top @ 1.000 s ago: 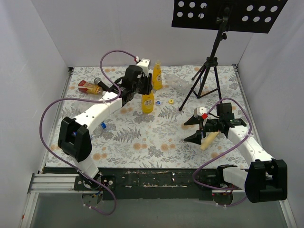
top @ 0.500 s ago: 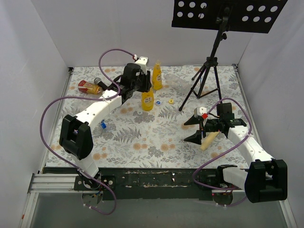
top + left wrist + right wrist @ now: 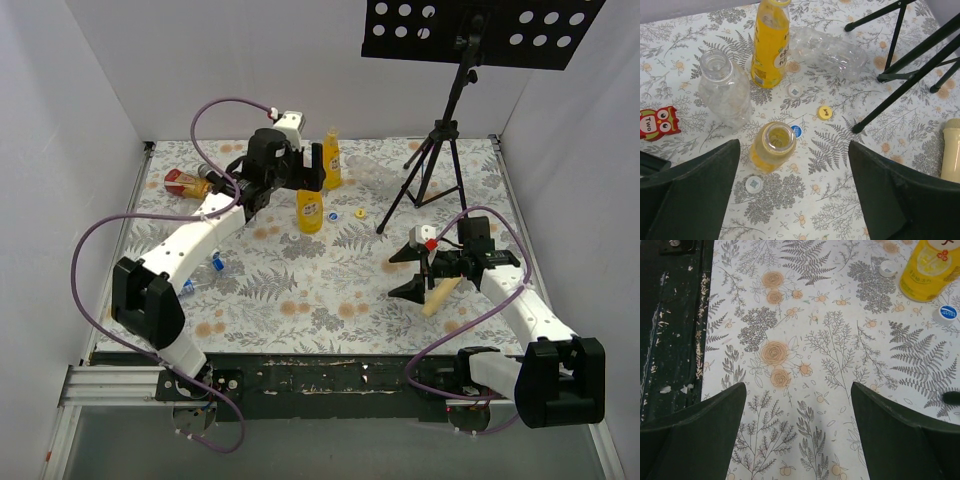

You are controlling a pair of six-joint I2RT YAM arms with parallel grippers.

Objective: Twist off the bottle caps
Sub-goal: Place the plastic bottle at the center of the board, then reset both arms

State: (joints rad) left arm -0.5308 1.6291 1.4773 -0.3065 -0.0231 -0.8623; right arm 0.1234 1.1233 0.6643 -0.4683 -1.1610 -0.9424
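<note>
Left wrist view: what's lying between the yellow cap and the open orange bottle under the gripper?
One blue-topped cap, right beside the open orange bottle; from there to the yellow cap is bare cloth.

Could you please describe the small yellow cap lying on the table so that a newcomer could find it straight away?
Start at the black tripod on the flowered table; just to its left lie several loose caps near the open orange bottle. The yellow cap lies nearest the tripod's foot. It alone is yellow; its neighbours, the white cap and the blue-topped cap, are not.

White-shelled arms with black joints, purple looping cables and black pincers.
</note>
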